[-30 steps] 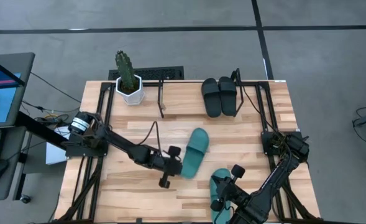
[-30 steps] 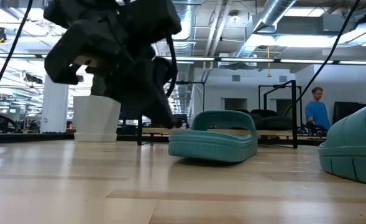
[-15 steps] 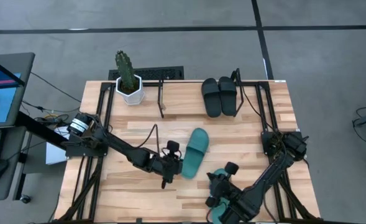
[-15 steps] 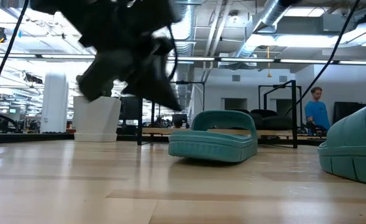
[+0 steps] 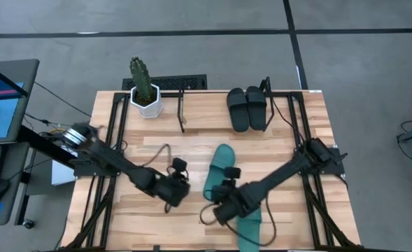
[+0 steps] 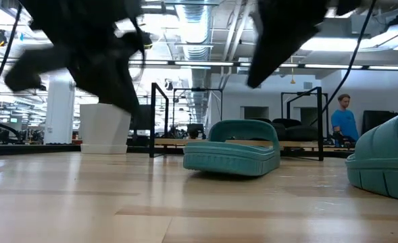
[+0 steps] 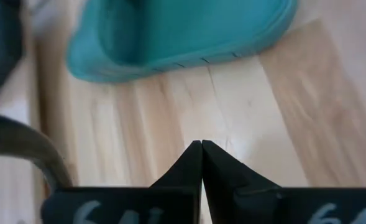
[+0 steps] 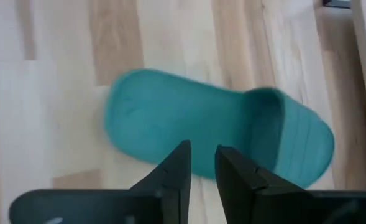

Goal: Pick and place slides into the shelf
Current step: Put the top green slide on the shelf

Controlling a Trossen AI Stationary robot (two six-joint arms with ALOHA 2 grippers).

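Near edge of worktop (image 5: 157,147): one teal slide (image 5: 247,222) lies at the front edge, right of centre, partly under the R arm.

R gripper (image 8: 200,163) is above the second teal slide (image 5: 222,162) mid-table, fingers parted by a narrow gap, nothing between them. L gripper (image 7: 201,155) is over bare wood left of that slide, fingers pressed shut, empty.

Far edge: two black slides (image 5: 247,108) sit side by side in the shelf (image 5: 182,112), right end. Cactus pot (image 5: 147,102) at far-left corner.

Risks, my read:
- You've got both arms close around the mid slide; a crossing move could clip arm on arm.
- R fingers look too narrow to take strap or sole; come down like this and you shove the foam, no grip.
- R arm sweeping over the front slide could knock it off the edge.

Hard to see: low view shows both arms as dark blurs. Front slide's heel right at frame's edge. Shelf's free slots barely readable.
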